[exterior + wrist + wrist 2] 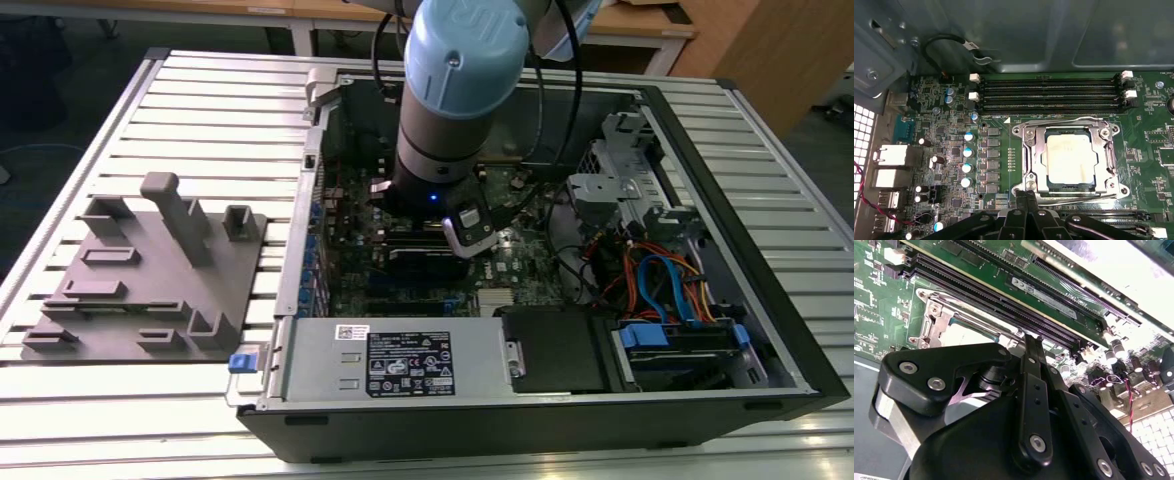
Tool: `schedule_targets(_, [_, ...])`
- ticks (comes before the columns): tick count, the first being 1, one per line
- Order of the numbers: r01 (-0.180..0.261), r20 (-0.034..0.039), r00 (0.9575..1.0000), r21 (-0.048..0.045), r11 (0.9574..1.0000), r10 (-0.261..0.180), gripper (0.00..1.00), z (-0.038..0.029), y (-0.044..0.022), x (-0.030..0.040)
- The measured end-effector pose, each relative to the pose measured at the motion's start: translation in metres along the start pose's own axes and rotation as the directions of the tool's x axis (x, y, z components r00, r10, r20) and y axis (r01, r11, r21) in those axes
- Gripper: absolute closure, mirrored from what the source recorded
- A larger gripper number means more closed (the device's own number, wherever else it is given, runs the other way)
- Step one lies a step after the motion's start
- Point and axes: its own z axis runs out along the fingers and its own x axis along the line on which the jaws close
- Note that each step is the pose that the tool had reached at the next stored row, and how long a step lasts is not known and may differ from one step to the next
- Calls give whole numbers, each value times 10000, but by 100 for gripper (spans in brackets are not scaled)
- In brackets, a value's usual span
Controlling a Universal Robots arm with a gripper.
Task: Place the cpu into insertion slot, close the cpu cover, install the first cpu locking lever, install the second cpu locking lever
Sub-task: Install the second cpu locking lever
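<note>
Chip (1068, 159) seated in socket, cover (1070, 131) closed over it; fingers (1030, 199) pressed together at a locking lever (1074, 198) along the socket edge: lever-latching step, calling for firm downward push.

The gripper (1026, 197) sits right at the socket's edge, touching the cover (1070, 131) frame. Tight here: memory slots (1049, 92) flank one side of the socket, more slots (1104, 216) just behind the fingers. Capacitors (968, 160) line a third side. Above the cpu (1070, 159) it's open air. In the exterior view, cables (661, 275) crowd the right.
</note>
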Motion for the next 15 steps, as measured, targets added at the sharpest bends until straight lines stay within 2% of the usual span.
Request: schedule_targets(15, [3, -4, 10000, -102, 9999, -4, 90, 0, 0, 0])
